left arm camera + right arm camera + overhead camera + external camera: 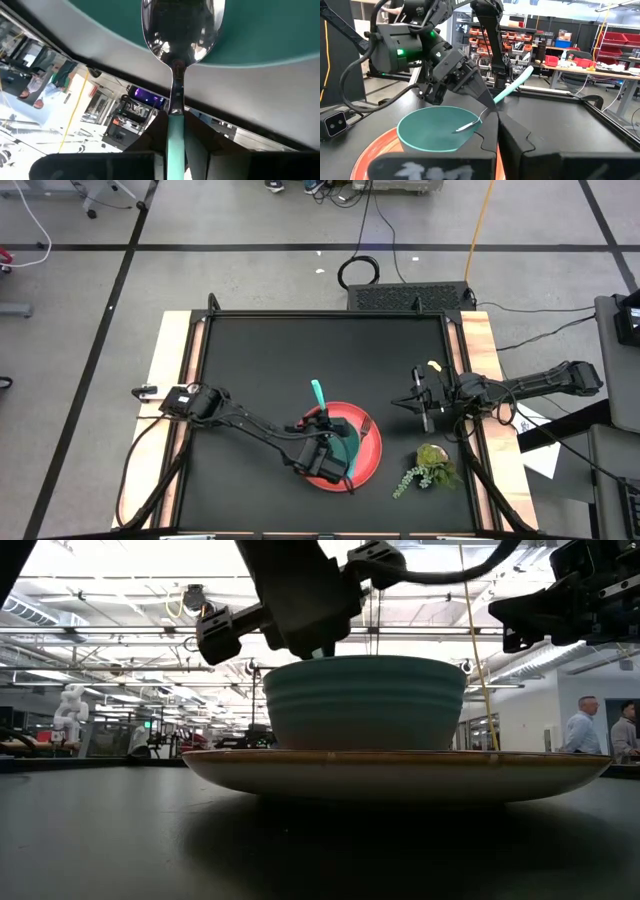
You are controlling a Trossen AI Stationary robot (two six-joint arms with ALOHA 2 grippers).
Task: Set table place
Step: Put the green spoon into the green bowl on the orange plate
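Where the black desk (250, 350) meets its left wooden edge, the left arm enters and reaches toward the middle of the near half. Left claw (322, 442): over the green bowl (343, 446), pinching the teal handle of the spoon (492, 102), whose metal head dips inside the bowl near its rim. Bowl: upright on the red plate (368, 465), which lies flat a little right of centre, toward the near edge. Fork (362, 432): lying on the plate's right part beside the bowl, tines pointing toward the far edge; whether it touches the bowl cannot be told. Leafy plant sprig (428, 465): on the desk near the right edge, just beside the plate but apart from it. Right claw (424, 402): fingers pressed together, holding nothing, near the right edge, beyond the sprig.
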